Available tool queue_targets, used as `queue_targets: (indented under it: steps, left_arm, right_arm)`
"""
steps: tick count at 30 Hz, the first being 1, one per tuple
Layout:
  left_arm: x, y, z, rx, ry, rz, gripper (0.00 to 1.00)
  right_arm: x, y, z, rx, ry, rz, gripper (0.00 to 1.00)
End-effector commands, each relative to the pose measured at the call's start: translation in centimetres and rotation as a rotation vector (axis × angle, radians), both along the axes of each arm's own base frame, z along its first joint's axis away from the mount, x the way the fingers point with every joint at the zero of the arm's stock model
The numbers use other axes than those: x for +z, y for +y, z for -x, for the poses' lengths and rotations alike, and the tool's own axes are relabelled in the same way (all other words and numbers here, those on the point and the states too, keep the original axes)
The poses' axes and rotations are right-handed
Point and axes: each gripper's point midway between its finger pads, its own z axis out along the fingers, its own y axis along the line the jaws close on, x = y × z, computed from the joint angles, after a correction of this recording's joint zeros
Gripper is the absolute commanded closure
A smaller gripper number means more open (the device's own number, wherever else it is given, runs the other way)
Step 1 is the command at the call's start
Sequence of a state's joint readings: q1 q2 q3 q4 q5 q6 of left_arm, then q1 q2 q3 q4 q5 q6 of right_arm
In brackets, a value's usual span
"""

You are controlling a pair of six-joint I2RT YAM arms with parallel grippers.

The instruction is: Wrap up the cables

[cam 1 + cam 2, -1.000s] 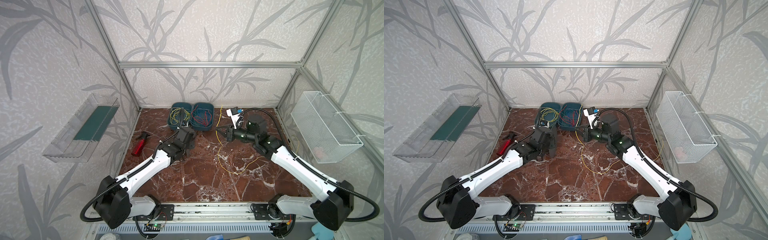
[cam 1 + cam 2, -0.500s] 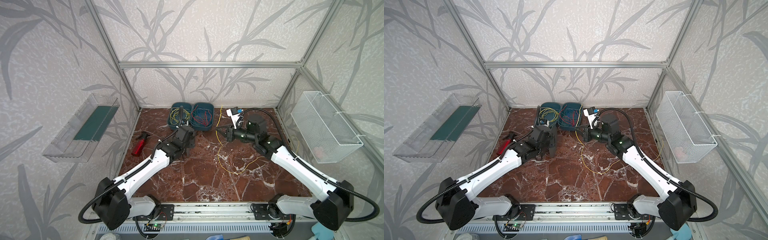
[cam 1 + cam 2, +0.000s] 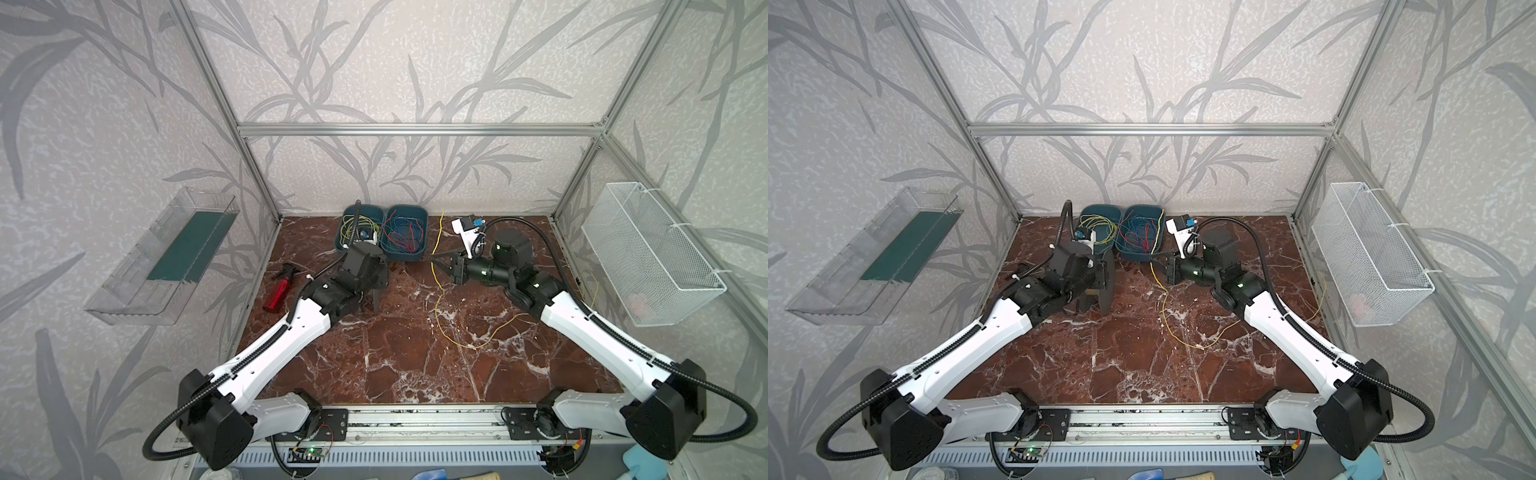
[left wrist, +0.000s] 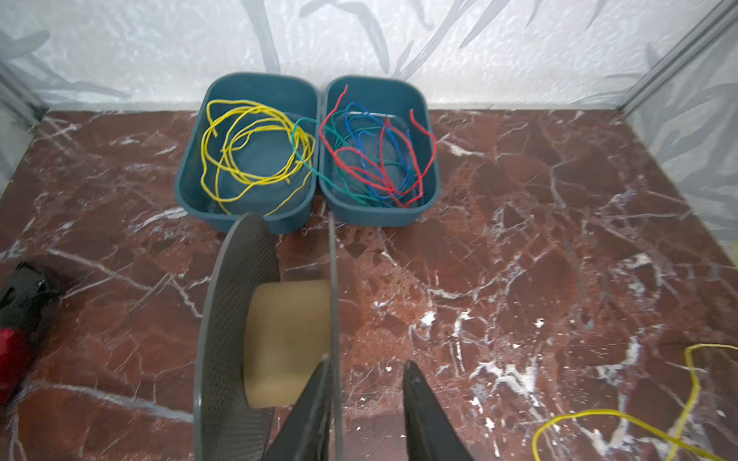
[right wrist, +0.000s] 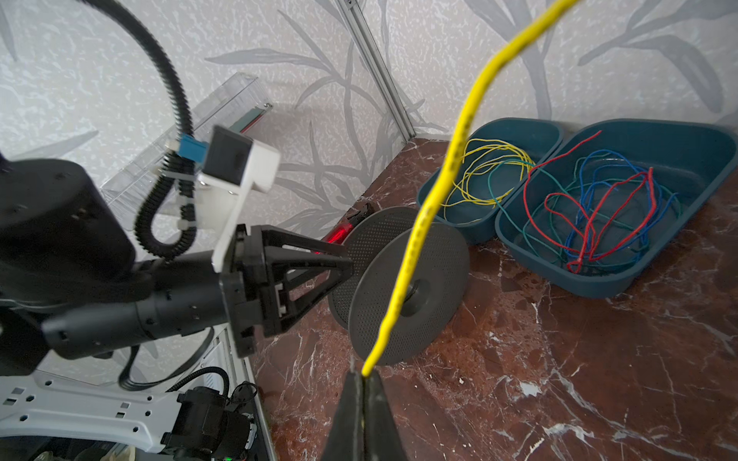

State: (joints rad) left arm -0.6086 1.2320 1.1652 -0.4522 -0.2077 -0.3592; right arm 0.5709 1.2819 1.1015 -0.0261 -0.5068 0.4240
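One long yellow cable (image 3: 437, 307) runs from my right gripper (image 3: 434, 259) down onto the marble floor and loops toward the right. That gripper (image 5: 364, 375) is shut on the cable (image 5: 423, 215) near its upper end. A grey perforated spool (image 4: 287, 339) with a tan core stands on edge on the floor. My left gripper (image 4: 366, 363) is partly open in the air above the spool, holding nothing. More yellow cables (image 4: 255, 147) lie coiled in the left teal bin (image 4: 187, 187).
The right teal bin (image 4: 433, 187) holds red, blue and green wires. A red spray bottle (image 3: 279, 289) lies at the left floor edge. A wire basket (image 3: 648, 249) hangs on the right wall, a clear tray (image 3: 166, 253) on the left wall.
My left gripper's jaws have widened in the air as it rose. The right gripper has stayed in place, still shut on the yellow cable.
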Motion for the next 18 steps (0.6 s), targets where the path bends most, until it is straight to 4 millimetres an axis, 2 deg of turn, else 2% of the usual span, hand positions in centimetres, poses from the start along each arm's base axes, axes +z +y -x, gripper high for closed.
queue_targets:
  steps: [1,4,8,13,18]
  left_arm:
    - [5.2,-2.4,0.4,-0.16,-0.074,0.036,0.64]
    - [8.3,-5.1,0.4,-0.283,-0.107,0.1,0.58]
    - [10.3,-8.4,0.0,-0.405,-0.097,0.194,0.55]
    - [9.6,-10.9,-0.9,-0.477,-0.06,0.239,0.55]
    - [8.7,-11.8,-1.3,-0.493,-0.032,0.269,0.55]
  right_arm:
    - [-0.6,1.0,0.2,0.03,0.02,-0.016,1.0]
    - [-1.0,1.9,0.3,0.045,0.024,-0.01,1.0]
    - [-1.4,2.9,0.7,0.066,0.034,-0.011,1.0]
    - [-1.1,3.8,1.6,0.092,0.037,-0.034,1.0]
    - [-1.1,4.2,2.1,0.108,0.041,-0.038,1.0]
